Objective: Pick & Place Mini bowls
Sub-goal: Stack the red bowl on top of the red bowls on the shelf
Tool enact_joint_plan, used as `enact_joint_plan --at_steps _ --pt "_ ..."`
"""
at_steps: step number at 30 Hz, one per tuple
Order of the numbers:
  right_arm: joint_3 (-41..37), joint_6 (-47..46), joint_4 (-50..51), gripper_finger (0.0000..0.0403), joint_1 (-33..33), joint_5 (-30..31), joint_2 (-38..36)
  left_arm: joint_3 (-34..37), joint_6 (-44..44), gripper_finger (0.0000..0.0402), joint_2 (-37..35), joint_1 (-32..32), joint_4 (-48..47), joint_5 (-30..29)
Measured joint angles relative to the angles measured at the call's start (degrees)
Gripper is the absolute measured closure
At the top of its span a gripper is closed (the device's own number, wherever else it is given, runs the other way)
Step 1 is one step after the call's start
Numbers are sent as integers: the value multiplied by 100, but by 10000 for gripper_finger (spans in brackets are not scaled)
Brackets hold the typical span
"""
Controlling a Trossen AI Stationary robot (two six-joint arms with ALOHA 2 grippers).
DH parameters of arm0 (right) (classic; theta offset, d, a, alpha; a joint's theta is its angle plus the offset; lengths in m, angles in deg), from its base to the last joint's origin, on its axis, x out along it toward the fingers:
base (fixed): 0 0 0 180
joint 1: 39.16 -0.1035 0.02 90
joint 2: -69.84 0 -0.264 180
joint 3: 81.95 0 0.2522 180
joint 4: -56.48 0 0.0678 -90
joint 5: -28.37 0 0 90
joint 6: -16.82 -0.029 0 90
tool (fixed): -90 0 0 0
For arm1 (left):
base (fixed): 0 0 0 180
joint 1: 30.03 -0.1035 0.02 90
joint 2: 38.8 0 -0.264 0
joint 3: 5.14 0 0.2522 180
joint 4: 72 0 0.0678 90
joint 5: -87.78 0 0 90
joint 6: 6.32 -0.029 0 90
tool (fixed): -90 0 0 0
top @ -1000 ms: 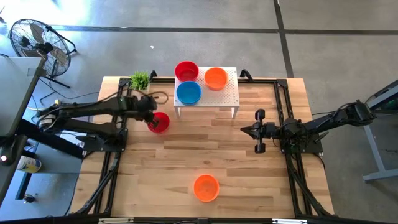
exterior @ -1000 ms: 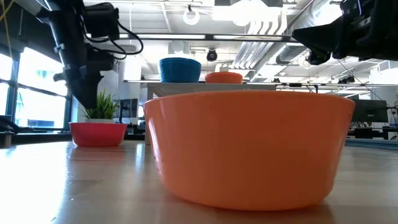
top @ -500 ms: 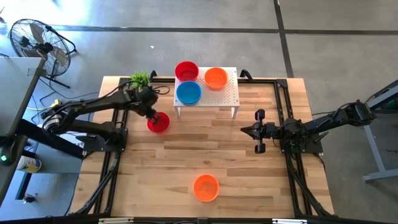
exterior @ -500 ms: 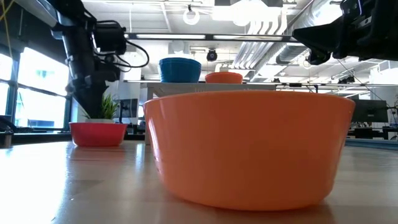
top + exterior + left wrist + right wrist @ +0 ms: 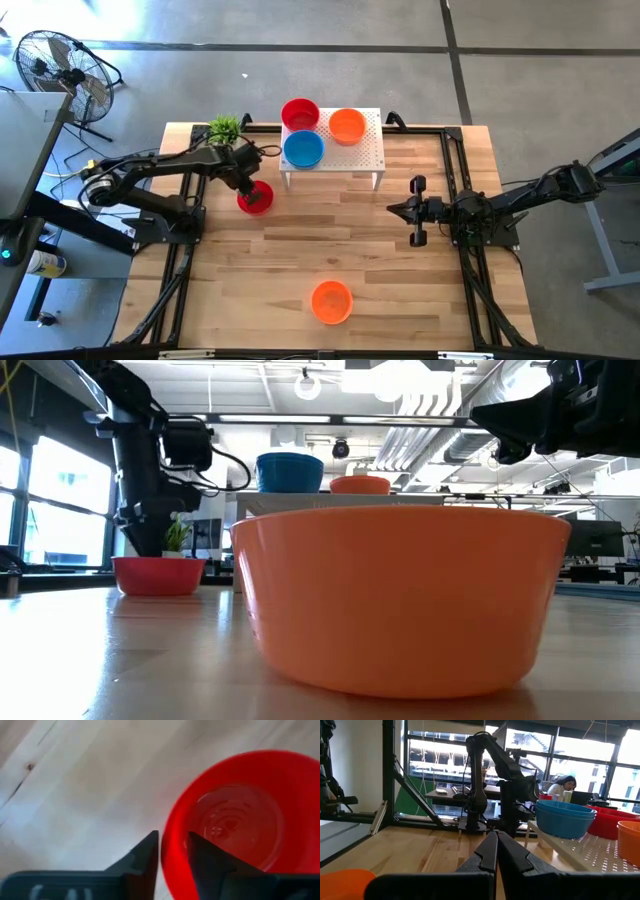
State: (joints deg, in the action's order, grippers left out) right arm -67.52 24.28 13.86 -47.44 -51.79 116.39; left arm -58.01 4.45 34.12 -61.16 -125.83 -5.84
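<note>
A red mini bowl point(image 5: 256, 198) stands on its base on the table, left of the middle, in front of the white stand; the low view shows it point(image 5: 158, 574) at the left. My left gripper point(image 5: 248, 187) is at its rim, closing on it. An orange mini bowl point(image 5: 331, 301) stands near the table's near edge and fills the low view point(image 5: 400, 600). On the stand point(image 5: 370, 150) sit a red point(image 5: 300, 114), an orange point(image 5: 347, 126) and a blue bowl point(image 5: 303, 149). My right gripper point(image 5: 417, 210) hovers shut over the table's right half. My left gripper point(image 5: 172, 852) has the red bowl's rim point(image 5: 167, 827) between its two fingers, one finger point(image 5: 145, 857) outside the wall and the other inside the bowl. It comes from above, pointing down. The bowl stands upright with its base on the table.
A small green plant point(image 5: 226, 128) stands at the far left corner, beside the stand. Black frame rails run along the table's left and right sides. Bare wood lies between the two bowls on the table. A person sits far off in the room point(image 5: 562, 782).
My left arm has lowered its gripper, turning about above the red bowl. The red bowl has stayed where it was on the table.
</note>
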Motion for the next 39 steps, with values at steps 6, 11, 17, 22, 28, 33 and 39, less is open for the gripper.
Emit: enact_joint_plan --at_steps 6,11,17,22,28,33,39 --pt "0 0 0 401 0 0 0 -4 -132 391 -29 -1 -16 -7" --pt "0 0 7 402 -2 0 0 -274 -5 396 -395 -42 -307 -42" --pt "0 -15 49 402 -1 1 -1 -1369 293 398 -1123 -800 -1283 -207" --pt "0 -11 46 401 0 7 -2 -2477 487 399 -1401 -1514 -1944 -126" --pt "0 20 40 401 -2 20 0 -3684 867 400 -1195 -2139 -1822 407" --pt "0 35 0 402 0 22 0 -4515 1341 400 -508 -2212 -1656 765" --pt "0 48 4 402 0 24 -1 -5175 1864 401 390 -2212 -1262 1120"
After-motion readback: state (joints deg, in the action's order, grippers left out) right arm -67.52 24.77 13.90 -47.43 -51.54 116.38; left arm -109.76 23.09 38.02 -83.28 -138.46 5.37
